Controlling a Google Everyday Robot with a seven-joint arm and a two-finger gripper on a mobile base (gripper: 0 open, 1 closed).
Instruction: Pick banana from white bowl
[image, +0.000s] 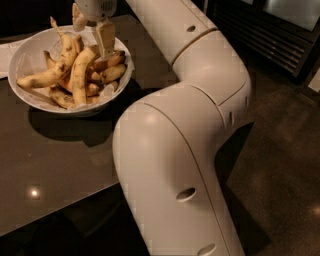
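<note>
The white bowl (22, 60) stands on the dark table at the upper left, full of bananas. The banana (79, 75) is the long, curved, pale-yellow one lying nearly upright in the bowl's middle, its top end pointing toward the right finger. My gripper (91, 31) hangs over the far side of the bowl with its fingers apart. The right finger (105, 40) reaches down beside the banana's top end. The left finger (77, 19) is higher, above other bananas. Nothing is held.
Shorter orange-yellow bananas (107, 74) lie at the bowl's right side. A spotted banana with a thin stem (64, 50) lies at the left. A white napkin (5, 55) sits left of the bowl. My large white arm (170, 150) fills the frame's centre, over the table's right edge.
</note>
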